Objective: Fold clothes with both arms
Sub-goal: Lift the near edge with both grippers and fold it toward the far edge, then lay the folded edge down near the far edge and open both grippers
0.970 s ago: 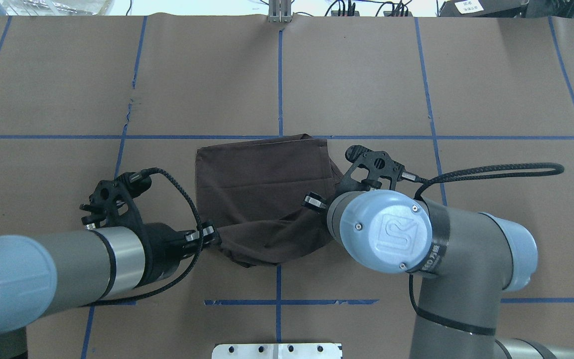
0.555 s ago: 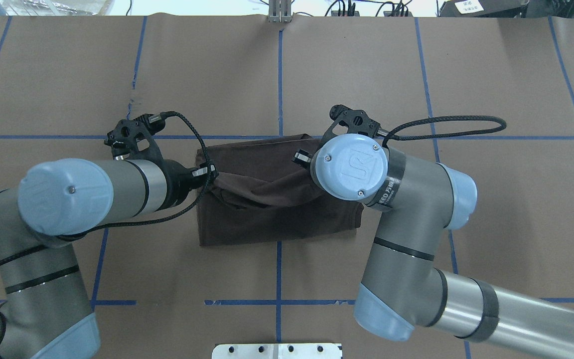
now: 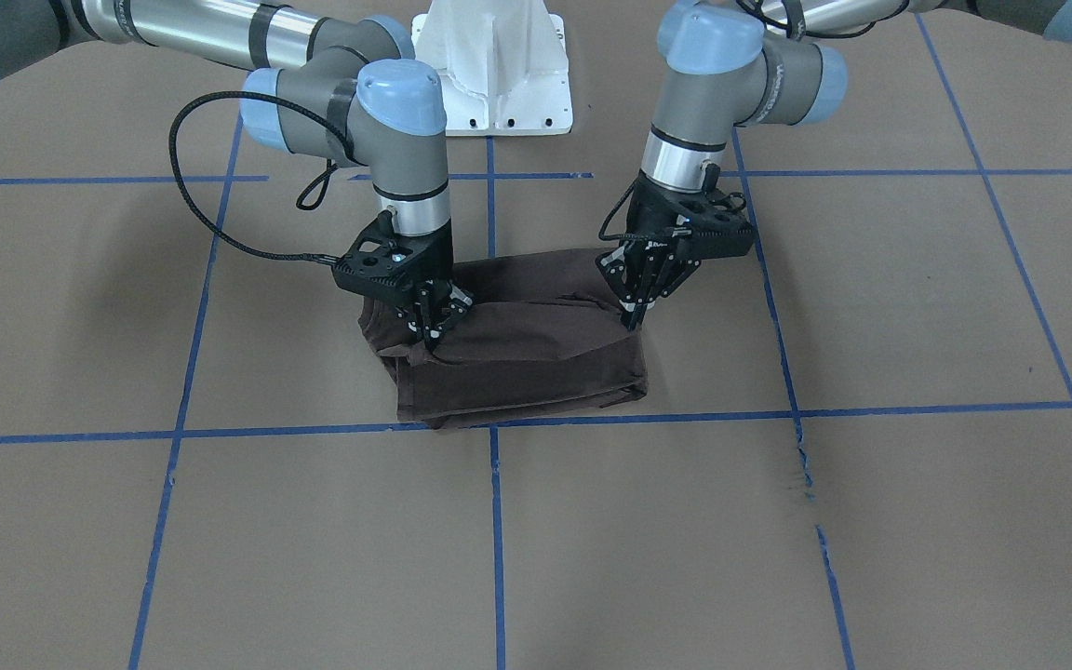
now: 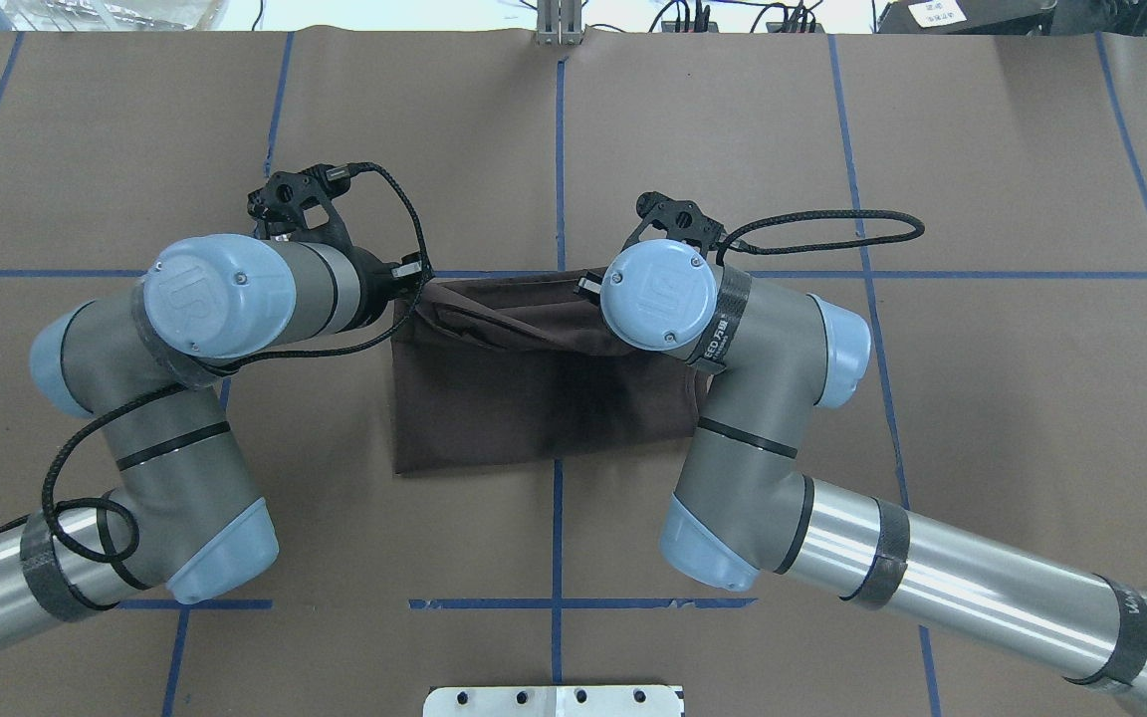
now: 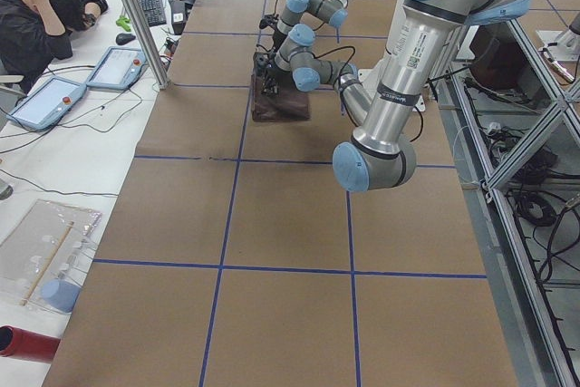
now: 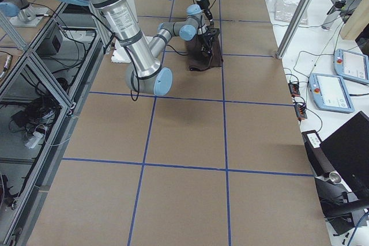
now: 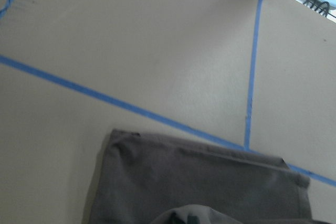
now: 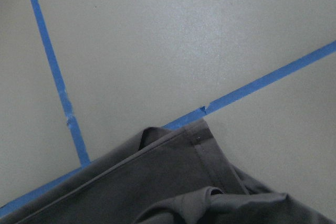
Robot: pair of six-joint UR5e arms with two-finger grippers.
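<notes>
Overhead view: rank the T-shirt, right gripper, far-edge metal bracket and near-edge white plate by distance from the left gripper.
1. T-shirt: pinched in the left gripper.
2. right gripper: to the right, along the shirt's far edge.
3. metal bracket: table's far edge, centre.
4. white plate: near edge, centre.

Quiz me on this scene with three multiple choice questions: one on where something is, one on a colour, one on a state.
1. The T-shirt lies: A between the left gripper and right gripper; B on the pedestal; C on the floor.
2. The tape lines are: A red; B blue; C yellow.
3. The grippers are: A both open; B one open; C both shut on fabric.
Answers: 1 A, a gripper at each end of it; 2 B, a blue grid on the brown table; 3 C, fabric stands raised at both pinches.
</notes>
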